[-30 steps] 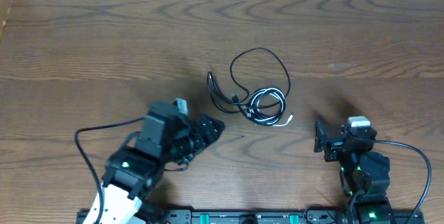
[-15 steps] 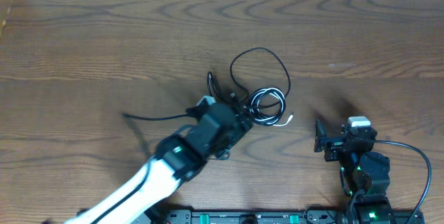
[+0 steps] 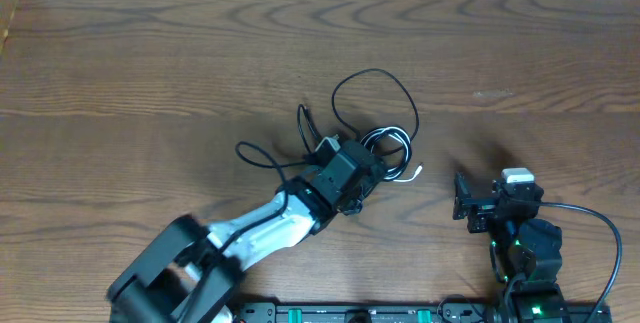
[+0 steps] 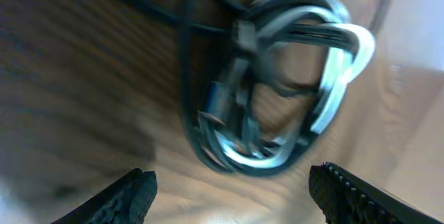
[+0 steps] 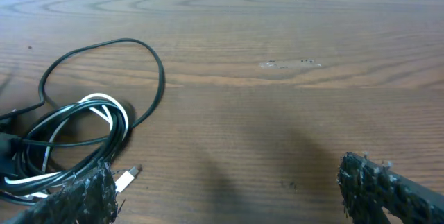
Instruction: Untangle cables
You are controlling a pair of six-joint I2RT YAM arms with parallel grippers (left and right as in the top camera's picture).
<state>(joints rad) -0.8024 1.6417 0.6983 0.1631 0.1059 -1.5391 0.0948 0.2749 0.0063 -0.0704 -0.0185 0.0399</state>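
Overhead: the white-and-black left arm [image 3: 260, 228] stretches low and diagonally from the near-left corner to the middle of the brown wood-grain counter [image 3: 150, 73]. Its left fingers [image 3: 368, 170] arrive at the near-left side of the thin black and white cables [image 3: 403, 146]. The cables lie mid-counter as 1 tight coil, with a wide black loop reaching toward the far edge and a narrower black loop on the left. The black right arm [image 3: 525, 243] sits folded at the near-right edge. The right fingers [image 3: 461, 183] point toward the far edge and sit well apart from the cables. Broad wood runs left, right and to the far edge.

Left wrist: the left fingers [image 4: 132, 195] stand wide apart – 1 tip at each lower corner, gripping nothing. The coiled cables [image 4: 333, 78] lie just ahead of the gap, blurred.

Right wrist: the right fingers [image 5: 378, 186] are spread fully, with bare counter [image 5: 277, 113] between them. The cables [image 5: 90, 123] lie far left beside 1 finger, a small white plug [image 5: 126, 178] pointing out – wood runs right and to the far edge.
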